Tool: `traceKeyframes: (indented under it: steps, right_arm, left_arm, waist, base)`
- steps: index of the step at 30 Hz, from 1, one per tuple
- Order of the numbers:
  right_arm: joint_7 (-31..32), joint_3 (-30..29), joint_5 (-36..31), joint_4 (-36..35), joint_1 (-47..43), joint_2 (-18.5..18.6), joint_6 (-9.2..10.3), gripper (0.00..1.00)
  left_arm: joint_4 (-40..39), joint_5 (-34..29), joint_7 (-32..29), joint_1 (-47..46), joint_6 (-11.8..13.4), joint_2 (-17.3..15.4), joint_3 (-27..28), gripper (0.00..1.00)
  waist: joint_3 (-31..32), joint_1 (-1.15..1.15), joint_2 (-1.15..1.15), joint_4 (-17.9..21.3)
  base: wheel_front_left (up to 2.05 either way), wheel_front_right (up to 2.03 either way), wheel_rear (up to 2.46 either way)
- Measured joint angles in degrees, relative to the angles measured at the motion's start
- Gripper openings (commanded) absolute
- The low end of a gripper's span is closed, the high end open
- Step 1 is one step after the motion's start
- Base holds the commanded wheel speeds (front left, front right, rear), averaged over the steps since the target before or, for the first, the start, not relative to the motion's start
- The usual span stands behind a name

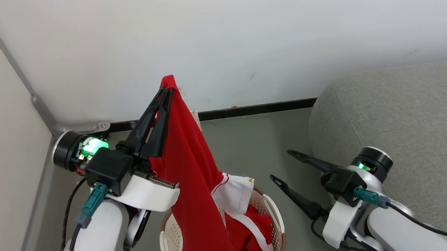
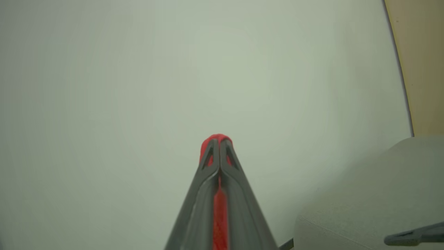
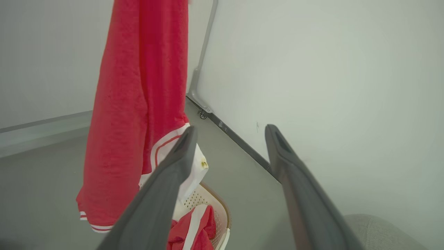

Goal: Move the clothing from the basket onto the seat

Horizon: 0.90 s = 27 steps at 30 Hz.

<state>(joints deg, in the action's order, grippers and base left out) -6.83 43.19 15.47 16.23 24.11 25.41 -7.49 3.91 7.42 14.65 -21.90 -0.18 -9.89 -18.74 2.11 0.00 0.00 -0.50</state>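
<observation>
My left gripper is shut on the top of a bright red garment, which hangs high above the cream-white basket. The garment's white-trimmed hem dangles just above the basket's level. In the left wrist view the red cloth pokes out between the shut fingertips. A second red garment with white stripes lies in the basket. My right gripper stands open and empty between the basket and the grey seat. In the right wrist view its gripper points at the wall.
A white wall with a dark baseboard runs behind the basket. A grey metal post with a floor bracket stands in the left corner. Bare grey floor lies between basket, wall and seat.
</observation>
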Motion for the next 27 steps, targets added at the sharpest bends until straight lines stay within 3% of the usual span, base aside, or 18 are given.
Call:
traceKeyframes:
  steps: [9, 16, 27]
  right_arm:
    - [3.1, 7.1, 2.8, -1.3, 3.8, 3.3, 0.00, 1.00]
    - [5.1, 14.8, 7.7, -2.3, 6.7, 3.7, -0.01, 1.00]
    - [5.7, 18.3, 12.6, -2.9, 10.3, 5.1, -0.01, 1.00]
  left_arm:
    - [-1.5, -0.2, 0.0, -2.1, -2.2, 1.2, -2.5, 0.00]
    - [-1.2, -0.6, 0.0, -3.3, -2.9, 2.1, -4.1, 0.00]
    - [-0.5, -1.1, 0.0, -4.9, -3.4, 3.4, -6.6, 0.00]
  waist:
    - [0.5, 0.00, 0.00, -1.2]
    - [0.4, 0.00, 0.00, -1.6]
    - [0.2, 0.00, 0.00, -2.6]
  base:
    - [0.00, 0.00, 0.00]
    - [0.00, 0.00, 0.00]
    - [0.00, 0.00, 0.00]
